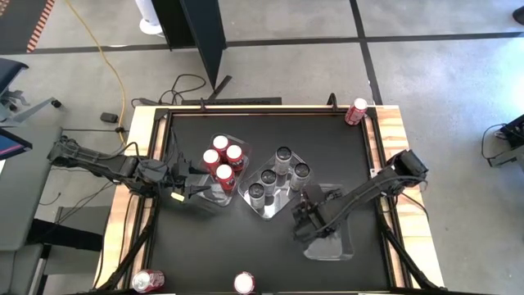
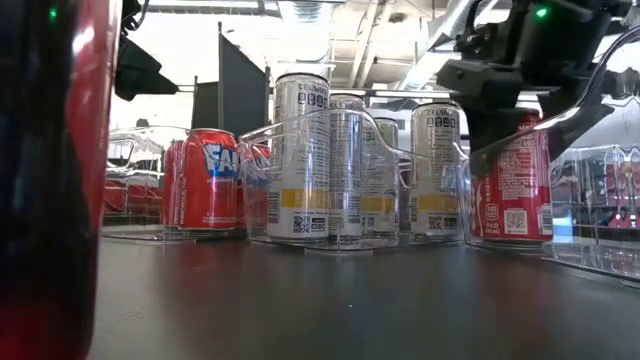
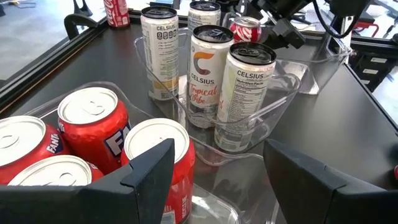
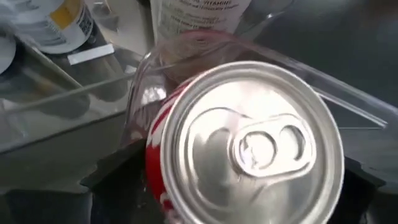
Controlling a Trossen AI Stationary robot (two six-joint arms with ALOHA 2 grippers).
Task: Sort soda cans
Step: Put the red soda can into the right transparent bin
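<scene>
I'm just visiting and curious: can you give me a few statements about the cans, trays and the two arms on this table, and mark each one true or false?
1. Four red soda cans with silver tops stand together in the clear plastic tray on the left. True.
2. The tall silver-grey cans with dark tops lie on their sides. False: they stand upright in the middle clear tray.
3. The right pincer is over the clear tray on the right, with a red can standing upright between its open fingers. True.
4. The left pincer is clamped on a silver-grey can. False: its fingers are apart with nothing between them, by the red cans' tray.
5. Every red can is in a tray. False: three are loose near the table's edges.
</scene>
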